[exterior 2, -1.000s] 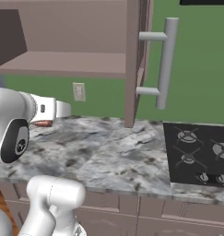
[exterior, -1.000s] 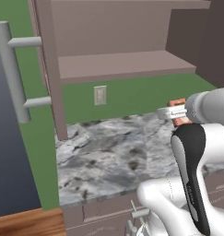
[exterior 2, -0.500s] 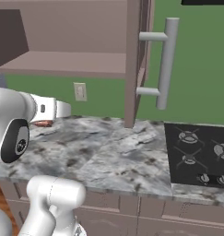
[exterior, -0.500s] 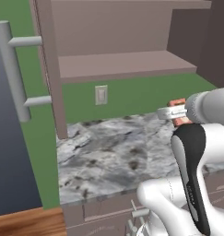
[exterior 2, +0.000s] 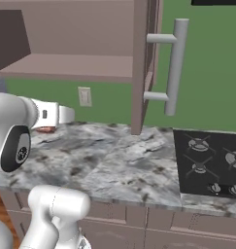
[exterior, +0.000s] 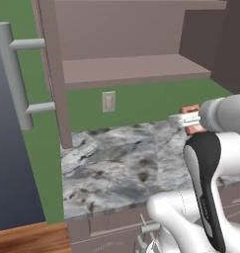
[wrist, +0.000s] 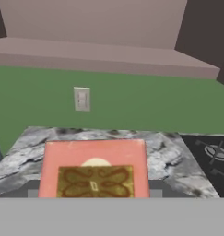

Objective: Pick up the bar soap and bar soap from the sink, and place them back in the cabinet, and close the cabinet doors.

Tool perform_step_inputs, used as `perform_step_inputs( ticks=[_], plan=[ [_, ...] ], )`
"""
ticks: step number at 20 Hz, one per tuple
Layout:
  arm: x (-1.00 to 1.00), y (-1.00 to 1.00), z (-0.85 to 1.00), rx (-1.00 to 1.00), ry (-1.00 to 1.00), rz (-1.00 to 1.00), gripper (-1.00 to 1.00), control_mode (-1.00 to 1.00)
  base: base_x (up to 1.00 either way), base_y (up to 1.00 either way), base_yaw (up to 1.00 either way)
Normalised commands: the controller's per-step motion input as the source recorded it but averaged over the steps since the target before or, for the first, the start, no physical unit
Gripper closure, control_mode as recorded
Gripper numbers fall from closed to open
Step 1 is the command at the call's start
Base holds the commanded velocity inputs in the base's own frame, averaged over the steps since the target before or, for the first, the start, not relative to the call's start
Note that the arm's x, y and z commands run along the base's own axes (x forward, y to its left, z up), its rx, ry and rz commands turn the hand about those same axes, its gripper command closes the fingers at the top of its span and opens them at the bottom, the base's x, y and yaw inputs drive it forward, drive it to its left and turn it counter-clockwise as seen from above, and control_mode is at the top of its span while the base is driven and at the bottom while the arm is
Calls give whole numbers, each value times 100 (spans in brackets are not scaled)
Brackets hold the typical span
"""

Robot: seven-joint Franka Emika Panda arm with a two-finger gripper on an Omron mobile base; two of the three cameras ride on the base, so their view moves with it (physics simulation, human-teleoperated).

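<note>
Change: almost nothing; across the earlier frames and now, arm, soap and cabinet sit in the same places in both base views, so the arm looks paused.

Soap: one soap [wrist: 94,168] is carried at the claw [exterior: 190,120], above the counter [exterior: 116,163] and below the shelf [exterior: 134,69]. In the left base view its reddish end pokes out at 12 o'clock from the white hand; in the right base view a sliver shows at [exterior 2: 45,130], under the hand.

Soap handling: a judgement — small, light, rigid, with smooth flat faces that could slide under a weak pinch. Best held across the two long sides near the middle; it should stand a firm squeeze without damage.

Claw: closed on the soap with its fingers wide apart, it seems, since the bar hangs clear of the counter with nothing else under it. The finger tips are hidden behind the bar in the hand view, so the exact contact cannot be told.

Cabinet: both doors stand open, left door [exterior: 13,113] with its bar handle [exterior: 12,74] at 9 o'clock, right door [exterior 2: 141,63] with handle [exterior 2: 175,65] at 1 o'clock. The shelf lies at 12 o'clock from the soap in the hand view, higher than the bar.

Stovetop: stovetop [exterior 2: 209,160] at 3 o'clock on the counter, well apart from the soap.
</note>
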Motion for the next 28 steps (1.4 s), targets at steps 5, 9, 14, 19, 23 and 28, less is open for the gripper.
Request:
perform_step_inputs(
  ticks=[5, 9, 14, 19, 23, 28],
  plan=[
    [0, 0, 47, 0, -11, 0, 100, -100, 0, 0, 0],
    [1, 0, 57, 0, -11, 0, 100, -100, 0, 0, 0],
    [2, 0, 53, 0, -10, 0, 100, -100, 0, 0, 0],
    [13, 0, 56, 0, -6, 0, 100, -100, 0, 0, 0],
    [13, 0, 45, 0, -6, 0, 100, -100, 0, 0, 0],
    [6, 0, 38, 0, -10, 0, 100, -100, 0, 0, 0]
  ],
)
